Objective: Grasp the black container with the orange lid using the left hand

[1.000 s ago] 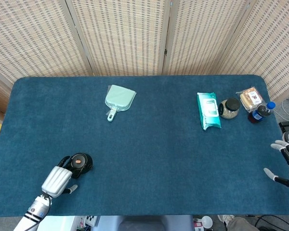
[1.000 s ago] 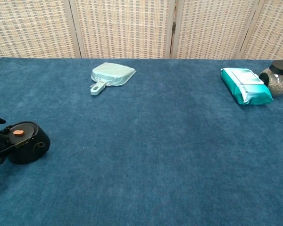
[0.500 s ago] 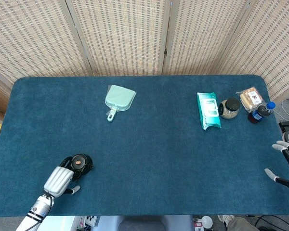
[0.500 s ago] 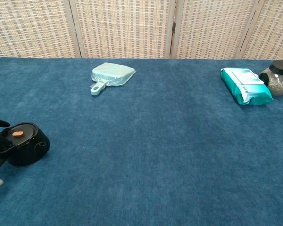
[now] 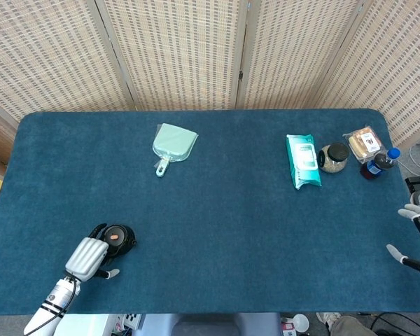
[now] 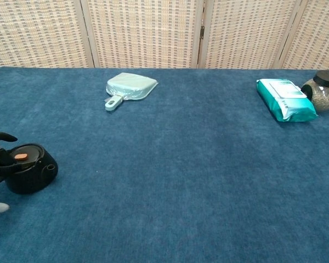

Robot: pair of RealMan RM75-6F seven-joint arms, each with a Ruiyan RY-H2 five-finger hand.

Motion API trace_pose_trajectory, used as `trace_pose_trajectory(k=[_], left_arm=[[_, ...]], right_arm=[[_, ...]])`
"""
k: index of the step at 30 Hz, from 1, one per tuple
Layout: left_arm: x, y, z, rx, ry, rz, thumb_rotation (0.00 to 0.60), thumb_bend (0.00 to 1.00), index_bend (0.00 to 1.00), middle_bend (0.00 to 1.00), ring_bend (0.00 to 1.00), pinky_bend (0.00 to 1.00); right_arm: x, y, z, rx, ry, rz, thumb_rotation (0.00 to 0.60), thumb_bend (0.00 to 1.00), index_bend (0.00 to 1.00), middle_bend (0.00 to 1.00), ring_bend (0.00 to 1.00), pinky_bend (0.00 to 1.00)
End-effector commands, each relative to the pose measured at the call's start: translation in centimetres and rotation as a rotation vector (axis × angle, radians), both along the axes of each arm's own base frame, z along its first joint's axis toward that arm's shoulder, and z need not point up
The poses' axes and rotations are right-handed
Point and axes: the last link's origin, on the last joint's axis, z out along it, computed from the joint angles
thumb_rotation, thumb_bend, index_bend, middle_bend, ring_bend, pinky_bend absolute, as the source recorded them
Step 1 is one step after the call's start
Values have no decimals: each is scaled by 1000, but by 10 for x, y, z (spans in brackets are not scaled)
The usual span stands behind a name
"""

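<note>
Small round black container with orange lid (image 5: 117,237) at 7 o'clock on blue felt surface (image 5: 224,210), near front edge. Left robot hand (image 5: 88,256) wrapped around it, dark fingers (image 6: 0,164) curled against its side. Right robot hand (image 5: 418,234) at 4 o'clock edge, spread, holding nothing.

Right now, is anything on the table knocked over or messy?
Nothing stands out. The black container sits upright with its orange lid on, the left hand against it. The dustpan, wipes pack and jar lie tidy, with no spills.
</note>
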Motion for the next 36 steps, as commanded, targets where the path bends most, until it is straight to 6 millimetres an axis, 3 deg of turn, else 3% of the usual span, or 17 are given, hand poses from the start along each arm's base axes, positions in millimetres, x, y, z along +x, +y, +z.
trace_pose_trajectory(k=[1, 6, 14, 23, 25, 27, 29, 33, 36], left_arm=[[4, 5, 2, -12, -29, 26, 590, 99, 855, 912, 736, 54], [12, 14, 4, 23, -80, 43, 523, 95, 912, 970, 786, 50], [18, 26, 12, 121, -152, 69, 525, 94, 973, 1000, 836, 50], [17, 25, 26, 179, -186, 100, 510, 94, 1000, 1000, 868, 50], [16, 24, 30, 190, -189, 106, 451, 94, 1000, 1000, 870, 50], [14, 23, 33, 196, -191, 111, 348, 94, 1000, 1000, 870, 50], [13, 23, 36, 201, -196, 119, 301, 94, 1000, 1000, 870, 50], [13, 23, 40, 211, -197, 123, 284, 94, 1000, 1000, 871, 57], [15, 23, 41, 228, -205, 126, 289, 99, 1000, 1000, 876, 127]], right_arm=[[-1, -1, -1, 4, -2, 1, 600, 99, 302, 263, 90, 147], [-2, -4, -3, 9, -5, 3, 600, 100, 303, 262, 90, 148], [-2, -9, -2, 10, 1, 10, 600, 100, 303, 263, 90, 148], [0, -13, -3, 17, 0, 25, 600, 100, 303, 263, 90, 147], [0, -13, -4, 19, -1, 26, 600, 100, 303, 262, 90, 148], [0, -12, -4, 20, -2, 25, 600, 101, 302, 262, 90, 147], [-1, -12, -4, 19, -3, 24, 600, 100, 302, 262, 90, 148], [-1, -11, -4, 18, -4, 23, 600, 100, 303, 262, 90, 147], [-2, -10, -4, 15, -4, 21, 600, 100, 303, 262, 90, 147]])
